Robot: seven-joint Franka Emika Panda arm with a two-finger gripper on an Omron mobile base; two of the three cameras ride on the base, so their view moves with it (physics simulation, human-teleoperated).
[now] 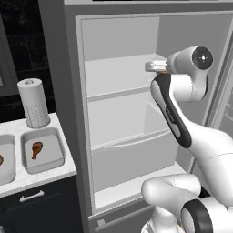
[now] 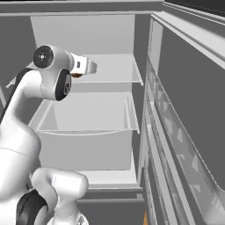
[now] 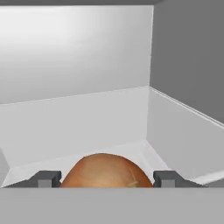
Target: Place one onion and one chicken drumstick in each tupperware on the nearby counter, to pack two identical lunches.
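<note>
Gripper (image 3: 106, 179) reaches into the upper fridge shelf (image 1: 113, 75); jaws part-open, one fingertip either side of the onion (image 3: 106, 170), apparently gripping it. On the counter (image 1: 45, 175), each tupperware (image 1: 43, 149) already holds a drumstick (image 1: 37, 149).

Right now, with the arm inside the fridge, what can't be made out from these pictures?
- Grip: in the hand view the onion sits between the tool's tips, but its lower half is cut off, so contact is unclear.
- Left base view: the tool is mostly hidden by the wrist.
- Left tupperware: cut off by the edge; contents unclear.
- Right tupperware holds a drumstick; no onion is visible there.
</note>
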